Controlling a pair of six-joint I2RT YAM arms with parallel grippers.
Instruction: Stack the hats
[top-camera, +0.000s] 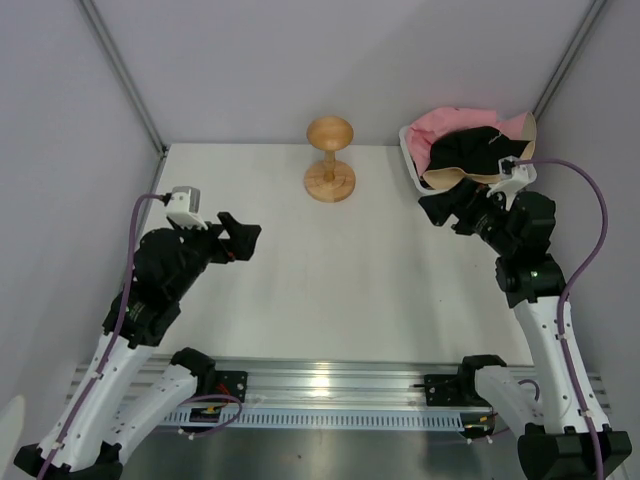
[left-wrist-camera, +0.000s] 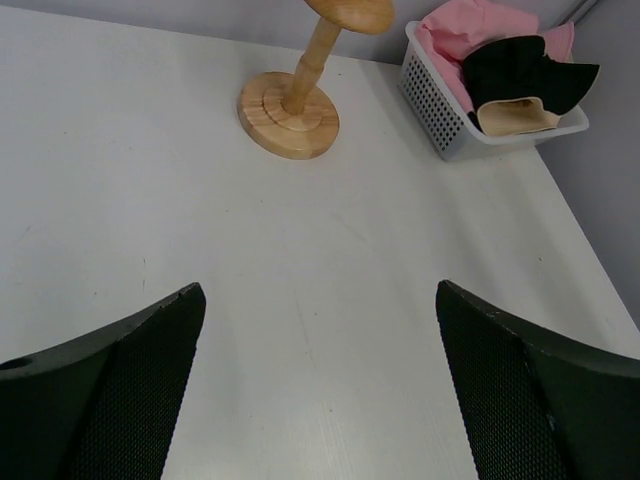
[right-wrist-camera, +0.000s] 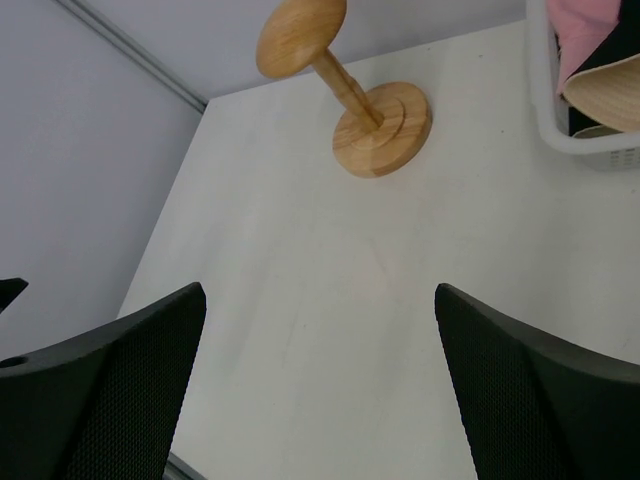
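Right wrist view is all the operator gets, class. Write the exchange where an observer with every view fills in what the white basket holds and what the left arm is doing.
Operator: I only see a corner of the basket. What lies on top inside?
Observer: A black hat lies over a pink hat in the white mesh basket.
Operator: And the left gripper? I barely catch its tip.
Observer: The left gripper is open and holds nothing; it is nearer the arm bases than the wooden stand and to its left.
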